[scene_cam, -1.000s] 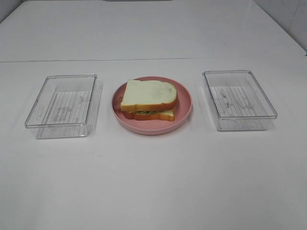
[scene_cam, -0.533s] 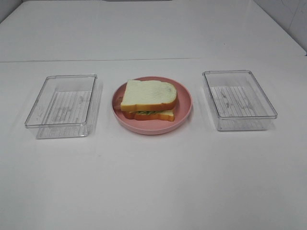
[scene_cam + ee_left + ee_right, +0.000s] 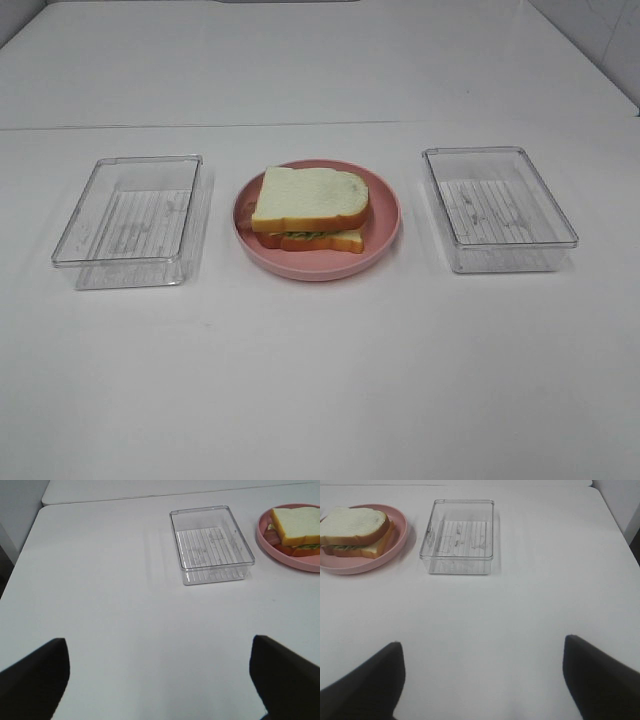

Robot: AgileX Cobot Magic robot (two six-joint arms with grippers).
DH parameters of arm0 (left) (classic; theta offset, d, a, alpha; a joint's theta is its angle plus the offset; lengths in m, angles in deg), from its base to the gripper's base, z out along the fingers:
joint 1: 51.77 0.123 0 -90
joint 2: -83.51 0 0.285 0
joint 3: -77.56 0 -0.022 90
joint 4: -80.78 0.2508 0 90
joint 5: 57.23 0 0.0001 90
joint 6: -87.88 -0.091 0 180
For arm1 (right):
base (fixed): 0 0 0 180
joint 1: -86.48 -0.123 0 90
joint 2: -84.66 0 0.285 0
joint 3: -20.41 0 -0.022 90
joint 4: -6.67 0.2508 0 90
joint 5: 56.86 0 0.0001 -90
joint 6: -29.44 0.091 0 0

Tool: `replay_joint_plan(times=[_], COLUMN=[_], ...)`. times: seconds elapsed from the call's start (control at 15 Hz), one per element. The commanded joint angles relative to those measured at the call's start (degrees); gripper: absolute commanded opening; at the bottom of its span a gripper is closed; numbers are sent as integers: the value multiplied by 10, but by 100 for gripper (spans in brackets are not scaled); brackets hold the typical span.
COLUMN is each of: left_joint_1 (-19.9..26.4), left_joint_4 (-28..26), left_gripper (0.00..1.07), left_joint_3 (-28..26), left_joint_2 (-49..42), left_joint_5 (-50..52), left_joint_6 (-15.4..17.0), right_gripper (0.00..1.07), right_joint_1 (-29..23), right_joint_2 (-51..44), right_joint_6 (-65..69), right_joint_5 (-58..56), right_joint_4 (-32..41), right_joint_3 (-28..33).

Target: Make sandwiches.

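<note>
We read no writing anywhere. Our left gripper (image 3: 159,680) and right gripper (image 3: 482,680) gape wide, holding nothing; the sandwich (image 3: 308,209) sits on the pink plate (image 3: 385,225) between two clear trays (image 3: 128,220).

Both arms lie outside the high view. In each wrist view only the dark tips of the pincer's fingers (image 3: 35,680) (image 3: 600,675) show, cut off by the picture's bottom edge.

The left wrist view crops the plate (image 3: 280,555) and the sandwich (image 3: 297,530) at its edge; the right wrist view clips the plate's rim (image 3: 350,569) at its edge.

The top slice hides most of the sandwich's filling (image 3: 305,236): a thin green strip and a reddish edge peek out, too small to tell apart further.
</note>
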Motion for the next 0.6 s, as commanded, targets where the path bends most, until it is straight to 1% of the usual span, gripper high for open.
replay_joint_plan(times=[0.07, 0.6], left_joint_1=[-19, -22], left_joint_4=[-3, -3], left_gripper=[92, 92], left_joint_3=[1, 1], left_joint_2=[-14, -14], left_joint_5=[5, 5], left_joint_6=[-1, -1], right_gripper=[81, 81], right_joint_1=[3, 3], right_joint_2=[-8, -8], right_joint_6=[-5, -5], right_joint_5=[7, 7], right_joint_4=[-1, -1], right_joint_3=[1, 1])
